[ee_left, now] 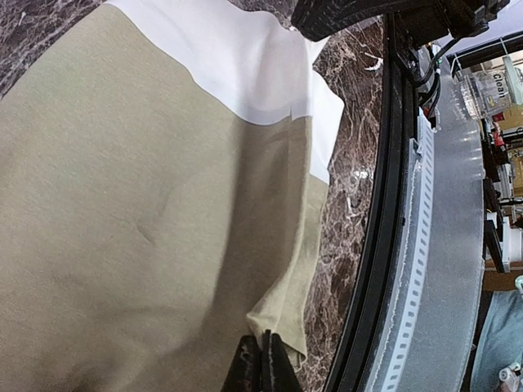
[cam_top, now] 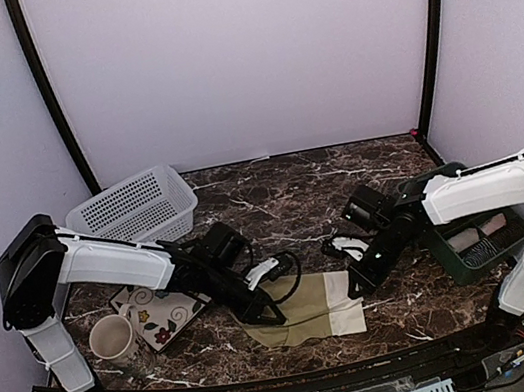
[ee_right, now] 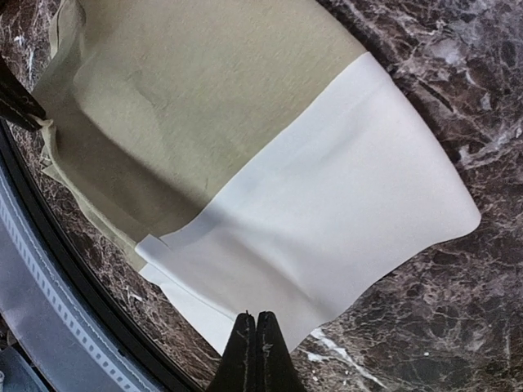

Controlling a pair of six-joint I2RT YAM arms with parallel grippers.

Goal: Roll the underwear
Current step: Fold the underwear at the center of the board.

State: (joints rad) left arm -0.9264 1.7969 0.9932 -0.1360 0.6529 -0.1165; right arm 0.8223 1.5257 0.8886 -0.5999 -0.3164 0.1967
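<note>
Both grippers, as I see them, pinch the underwear, which lies flat at the middle of the near edge of the desk. The left gripper has its fingers pressed together on the olive side, and the right gripper has them together on the cream waistband.

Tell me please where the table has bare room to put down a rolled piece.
The widest bare marble lies at the back, between the white basket and the green bin. A narrower strip is free in front, right of the underwear. Crowded: front left, with the mug and the flowered plate, and the centre, around the underwear.
</note>
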